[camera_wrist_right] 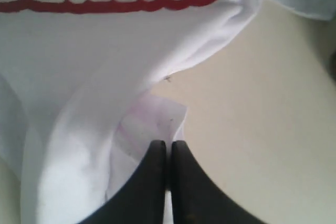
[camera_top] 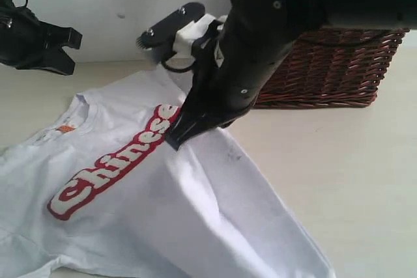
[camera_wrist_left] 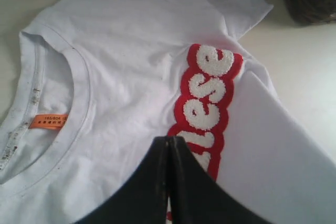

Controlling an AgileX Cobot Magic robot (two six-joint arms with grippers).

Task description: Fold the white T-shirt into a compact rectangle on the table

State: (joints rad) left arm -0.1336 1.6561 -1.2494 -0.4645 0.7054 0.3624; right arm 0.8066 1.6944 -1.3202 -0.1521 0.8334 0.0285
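- Right pincer point(camera_top: 177, 140) clamped shut on the white T-shirt point(camera_top: 195, 213), fabric ridged at its tip.
- Left pincer point(camera_wrist_left: 168, 141) closed tight, raised above the surface point(camera_top: 352, 174).

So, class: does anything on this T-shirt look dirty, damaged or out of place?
Yes. Dark specks dot the inner neckband of the white T-shirt, near the orange tag. They look like stains on the white cloth.
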